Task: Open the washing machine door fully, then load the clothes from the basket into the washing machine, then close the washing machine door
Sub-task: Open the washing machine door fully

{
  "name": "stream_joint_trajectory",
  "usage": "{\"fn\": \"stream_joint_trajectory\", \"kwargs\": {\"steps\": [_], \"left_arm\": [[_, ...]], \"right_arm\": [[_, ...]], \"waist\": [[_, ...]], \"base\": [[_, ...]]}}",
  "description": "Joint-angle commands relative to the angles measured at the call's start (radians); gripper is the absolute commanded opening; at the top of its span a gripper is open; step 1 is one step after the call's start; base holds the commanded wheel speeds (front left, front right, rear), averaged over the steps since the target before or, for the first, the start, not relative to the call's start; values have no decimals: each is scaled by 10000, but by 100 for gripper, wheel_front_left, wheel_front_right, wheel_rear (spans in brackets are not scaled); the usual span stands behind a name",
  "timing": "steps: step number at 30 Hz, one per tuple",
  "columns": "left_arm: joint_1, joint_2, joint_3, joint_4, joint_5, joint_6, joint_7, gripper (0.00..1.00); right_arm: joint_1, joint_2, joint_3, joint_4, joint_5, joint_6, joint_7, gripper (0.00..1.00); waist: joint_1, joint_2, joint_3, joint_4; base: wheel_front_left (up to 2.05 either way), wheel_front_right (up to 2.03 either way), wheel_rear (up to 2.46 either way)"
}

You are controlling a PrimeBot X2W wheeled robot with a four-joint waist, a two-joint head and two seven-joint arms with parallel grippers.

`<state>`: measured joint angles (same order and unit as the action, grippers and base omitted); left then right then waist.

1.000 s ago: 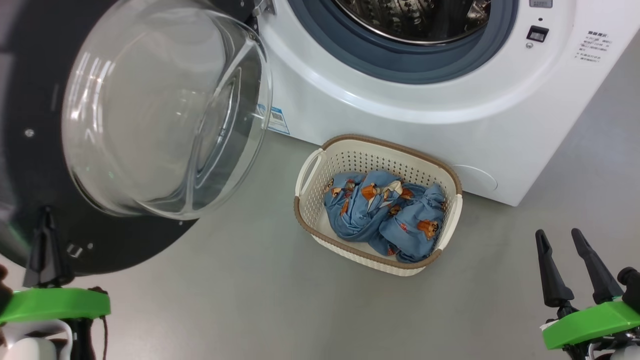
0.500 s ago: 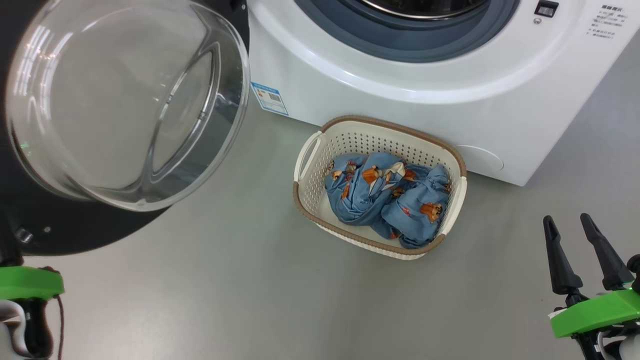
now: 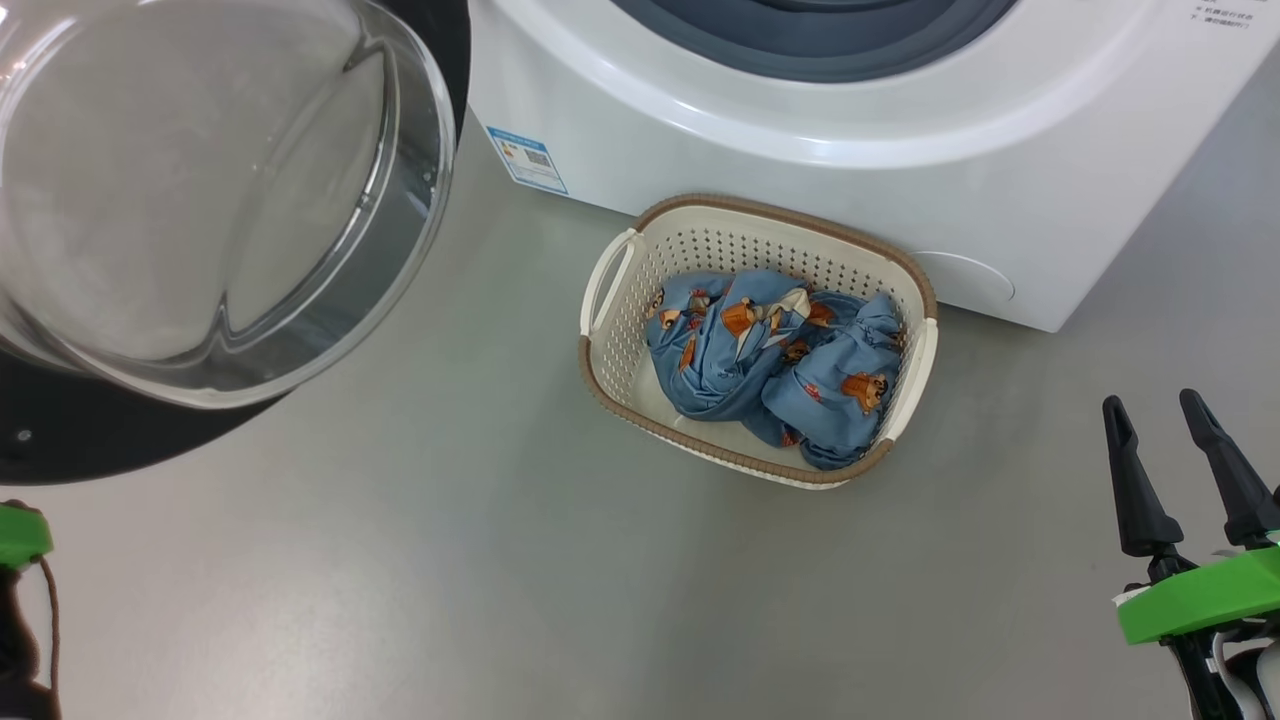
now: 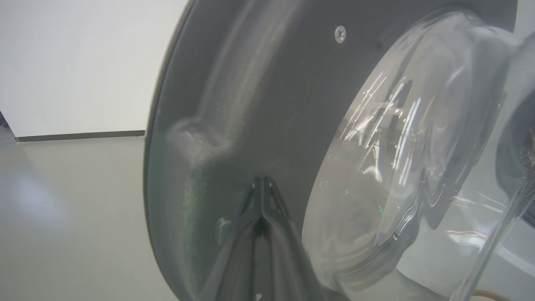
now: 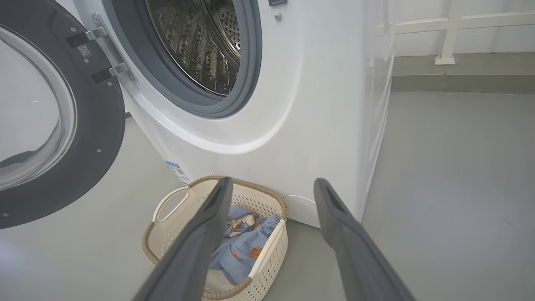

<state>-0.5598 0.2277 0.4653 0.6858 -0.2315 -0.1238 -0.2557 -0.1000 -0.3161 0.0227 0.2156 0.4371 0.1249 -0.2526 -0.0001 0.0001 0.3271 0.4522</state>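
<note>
Down at the lower left of the big white front-loading washing machine (image 3: 800,160) in the head view there's a small blue label (image 3: 527,160) with a QR-looking square, but the print is way too tiny to read. Same deal with the dark writing (image 3: 1222,12) at the frame's top right. Over in the left wrist view, the left gripper (image 4: 260,209) has its two dark fingers pressed together on nothing, tips right up at the glossy black inner face of the large round door (image 4: 234,83); can't tell if they touch. At lower right, the right gripper (image 3: 1152,405) points up-frame, fingers spread and empty. Swung wide open, the door fills the upper left, its clear glass bowl (image 3: 200,200) bulging toward frame right. On the grey floor (image 3: 450,550) just in front of the machine sits the small cream-white perforated basket (image 3: 612,350) with its brown rim, long axis running left to right along the machine's front, with the light blue bear-print clothes (image 3: 760,370) bundled inside.
</note>
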Motion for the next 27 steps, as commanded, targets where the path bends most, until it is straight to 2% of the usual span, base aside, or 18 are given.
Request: {"fn": "stream_joint_trajectory", "kwargs": {"steps": [1, 16, 24, 25, 27], "left_arm": [[-328, 721, 361, -63, 216, -12, -61, 0], [-778, 979, 938, 593, 565, -61, -61, 0], [-387, 817, 672, 431, 687, -66, -61, 0], [-303, 776, 643, 373, 678, -67, -61, 4], [-110, 687, 592, 238, 664, -67, -61, 26]], "right_arm": [[-170, -200, 200, -220, -109, 58, -92, 100], [-320, -335, 319, -227, -167, 58, -92, 100], [-223, -138, 384, -187, -140, 58, -92, 100], [-203, -108, 401, -179, -132, 58, -92, 100], [-159, -51, 408, -159, -110, 58, -92, 100]], "waist": [[1, -1, 64, -14], [1, -1, 154, -191], [1, -1, -301, -222], [1, -1, -381, -220], [1, -1, -534, -207]], "base": [[0, 0, 0], [0, 0, 0], [0, 0, 0], [0, 0, 0], [0, 0, 0]]}}
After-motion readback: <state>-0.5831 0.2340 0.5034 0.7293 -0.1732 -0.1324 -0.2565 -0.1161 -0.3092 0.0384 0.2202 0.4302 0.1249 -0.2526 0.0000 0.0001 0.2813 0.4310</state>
